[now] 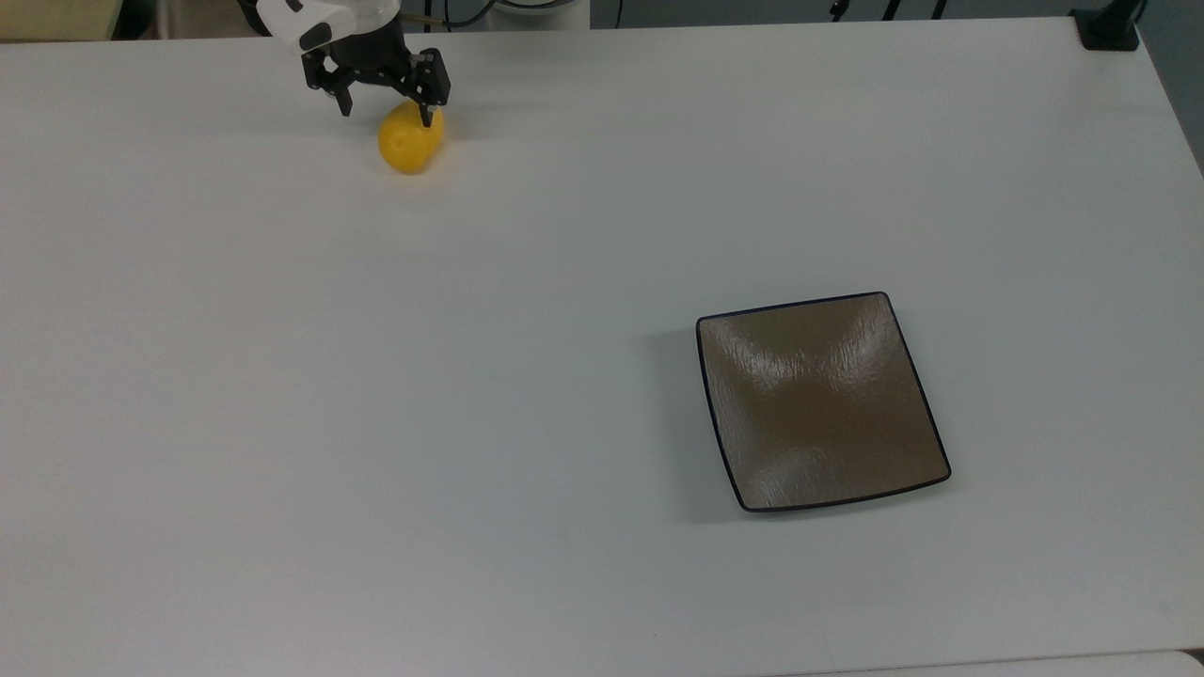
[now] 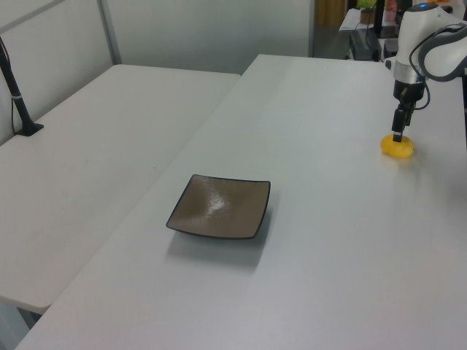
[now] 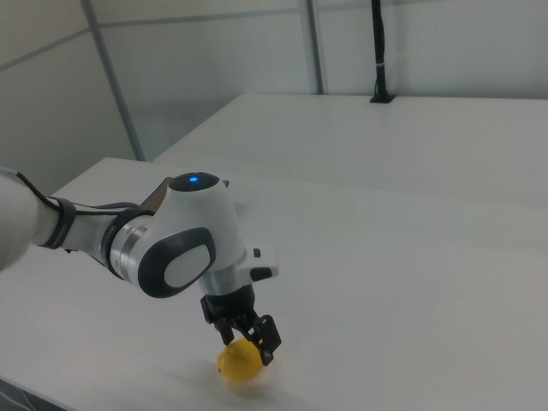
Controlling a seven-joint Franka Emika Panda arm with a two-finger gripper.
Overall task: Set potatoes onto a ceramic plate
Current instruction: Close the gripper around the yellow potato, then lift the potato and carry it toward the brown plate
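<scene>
The yellow potato (image 1: pixel 411 141) lies on the white table near the far edge at the top view's left; it also shows as the potato (image 2: pixel 398 146) and the potato (image 3: pixel 240 361). My gripper (image 1: pixel 386 113) stands open just behind it, shifted to the top view's left, so one fingertip (image 1: pixel 428 118) sits over the potato's far end and the other fingertip (image 1: pixel 343 106) is off to the side. The gripper (image 2: pixel 398 135) hangs right above the potato, and the gripper (image 3: pixel 254 341) is close over it. The square brown ceramic plate (image 1: pixel 818 400), with nothing on it, lies far off to the top view's lower right, plate (image 2: pixel 219 206).
A black clamp (image 1: pixel 1110 28) grips the table's far right corner in the top view. A second white table (image 2: pixel 87 160) adjoins on the left view's left, with a black post (image 2: pixel 14 87). Bare tabletop (image 1: pixel 564 282) lies between potato and plate.
</scene>
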